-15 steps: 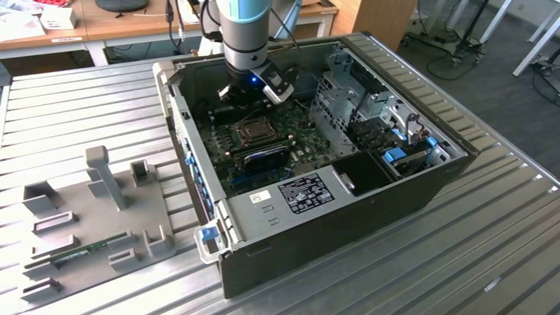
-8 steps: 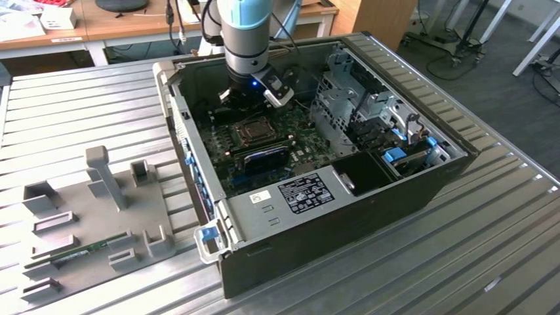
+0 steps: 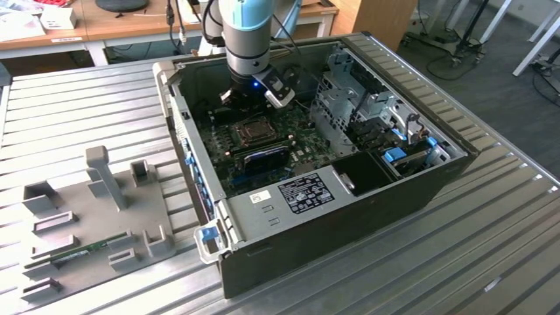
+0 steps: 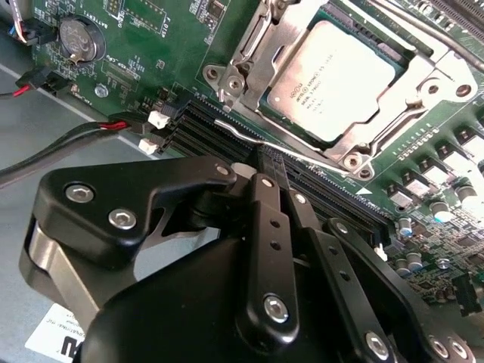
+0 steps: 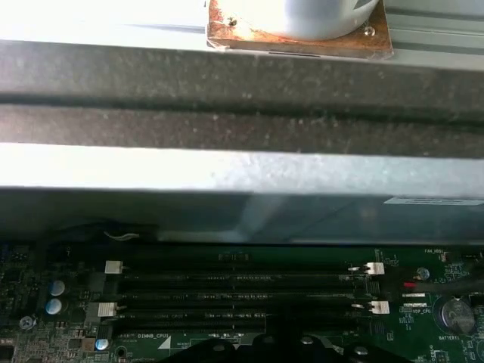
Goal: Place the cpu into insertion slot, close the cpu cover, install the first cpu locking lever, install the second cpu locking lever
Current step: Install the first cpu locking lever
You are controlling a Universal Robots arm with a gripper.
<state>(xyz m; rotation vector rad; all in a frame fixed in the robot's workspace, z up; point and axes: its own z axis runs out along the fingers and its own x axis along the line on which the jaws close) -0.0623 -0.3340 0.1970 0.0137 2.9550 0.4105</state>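
Exterior view first: my arm (image 3: 249,26) reaches down into the open computer case (image 3: 350,216). Its wrist hides most of the gripper (image 3: 238,98), which hangs between the insertion slot (image 3: 235,134) and the case's far wall. Room is tight there, with the drive cage (image 3: 350,98) rising on the exterior view's right. The grey fixture tray (image 3: 96,216) with its memory stick (image 3: 83,252) lies well apart on the table (image 3: 455,262). Second wrist view now: the cpu (image 4: 333,79) sits in the slot and the cpu cover (image 4: 265,53) lies flat around its edges. The gripper (image 4: 276,174) blocks the board beneath with its black links, and I read it as drawn together. Its tip is just beside the thin wire locking lever (image 4: 302,155), which runs between socket and memory slots (image 4: 219,132); touching or not, I cannot tell. A coin battery (image 4: 79,38) and red-black cables (image 4: 76,132) sit off to the side. First wrist view: the case wall (image 5: 242,174) fills much of my sight, with the memory slots (image 5: 242,291) beyond. The gripper (image 5: 280,349) is cut off by the frame edge.
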